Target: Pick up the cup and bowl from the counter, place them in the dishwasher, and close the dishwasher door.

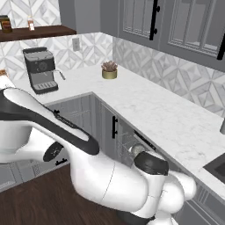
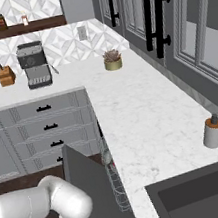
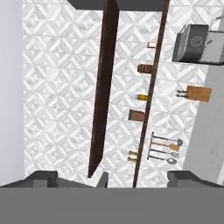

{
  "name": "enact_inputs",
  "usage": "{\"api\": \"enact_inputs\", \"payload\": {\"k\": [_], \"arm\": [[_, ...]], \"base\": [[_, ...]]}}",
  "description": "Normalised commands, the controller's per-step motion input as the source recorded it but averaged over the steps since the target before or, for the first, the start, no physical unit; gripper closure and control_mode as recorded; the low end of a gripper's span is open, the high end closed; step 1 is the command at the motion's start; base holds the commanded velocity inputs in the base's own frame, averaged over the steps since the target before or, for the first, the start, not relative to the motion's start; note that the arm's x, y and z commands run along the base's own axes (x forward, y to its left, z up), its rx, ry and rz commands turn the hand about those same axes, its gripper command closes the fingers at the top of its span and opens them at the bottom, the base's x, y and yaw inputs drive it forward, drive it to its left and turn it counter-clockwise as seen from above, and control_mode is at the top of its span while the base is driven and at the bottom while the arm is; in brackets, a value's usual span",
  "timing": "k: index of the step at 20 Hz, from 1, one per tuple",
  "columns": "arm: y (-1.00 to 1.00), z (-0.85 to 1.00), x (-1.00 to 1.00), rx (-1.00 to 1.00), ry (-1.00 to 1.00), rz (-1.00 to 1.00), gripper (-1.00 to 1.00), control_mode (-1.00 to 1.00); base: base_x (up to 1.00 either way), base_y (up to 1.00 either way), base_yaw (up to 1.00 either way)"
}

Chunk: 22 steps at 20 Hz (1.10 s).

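Closing the flat grey drop-down dishwasher door [image 2: 94,184] looks like the step in hand. In the right base view the door leans out from the cabinets at a slant, neither flat down nor shut, just beside the grey wire racks [image 2: 115,181] of the under-counter dishwasher [image 1: 129,145]. The red plastic cup and the grey speckled bowl are probably already in those racks, though the contents are too small to tell.

To finish well, the robot should press on the door's outer face near its free top edge. It should follow the arc of the hinge rather than shove straight in, and keep the fingers off the rack wires. A steady push until the panel sits flush under the long white marble-look counter [image 1: 149,105] would serve, and no grasp is needed.

The white arm is folded low, its bulky links bent at the elbow in front of the cabinets and its wrist raised above the counter line. The two-finger gripper [image 3: 116,179] has its dark tips spread wide with nothing between them. The hand is rolled to one side and points level across the room, so the brown wooden wall shelf [image 3: 103,87] runs upright in its view, with the dark espresso machine [image 3: 192,41] near the top corner.
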Motion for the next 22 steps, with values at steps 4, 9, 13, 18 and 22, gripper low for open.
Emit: {"api": "enact_inputs", "payload": {"k": [4,9,13,18,22], "arm": [[-0.83,-0.62,0.97,0.54,0.73,-0.03,-1.0,-1.0],[-1.0,-1.0,0.12,0.03,-0.07,-0.32,-1.0,-1.0],[-1.0,-1.0,-0.41,0.0,-0.06,-0.47,-1.0,-1.0],[-0.67,-1.0,-0.21,-0.03,0.27,-0.58,-1.0,-1.0],[0.62,-1.0,0.42,0.47,0.36,-0.43,-1.0,-1.0]], "base": [[0.0,0.0,0.0],[0.0,0.0,0.0],[0.0,0.0,0.0],[0.0,0.0,0.0],[0.0,0.0,0.0]]}}
